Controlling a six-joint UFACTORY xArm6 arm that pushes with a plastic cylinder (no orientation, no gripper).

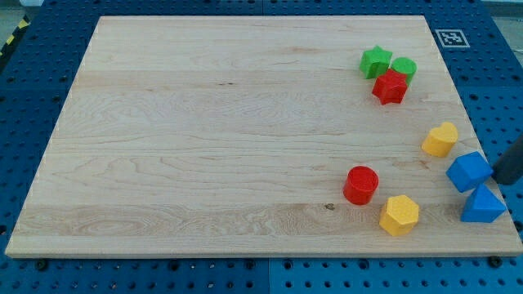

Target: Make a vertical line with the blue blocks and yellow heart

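Observation:
The yellow heart (440,140) lies near the board's right edge. Below it and to the right sits a blue cube-like block (469,171). A blue triangular block (482,205) lies just below that one, close to it. The three form a rough line slanting down to the right. My tip (501,180) enters from the view's right edge as a dark rod. It is right beside the blue cube-like block on its right, just above the blue triangular block.
A red cylinder (360,184) and a yellow hexagon (399,215) lie left of the blue blocks. A green star (376,61), a green round block (404,68) and a red star (390,86) cluster at the top right. The wooden board (204,139) ends just right of the blue blocks.

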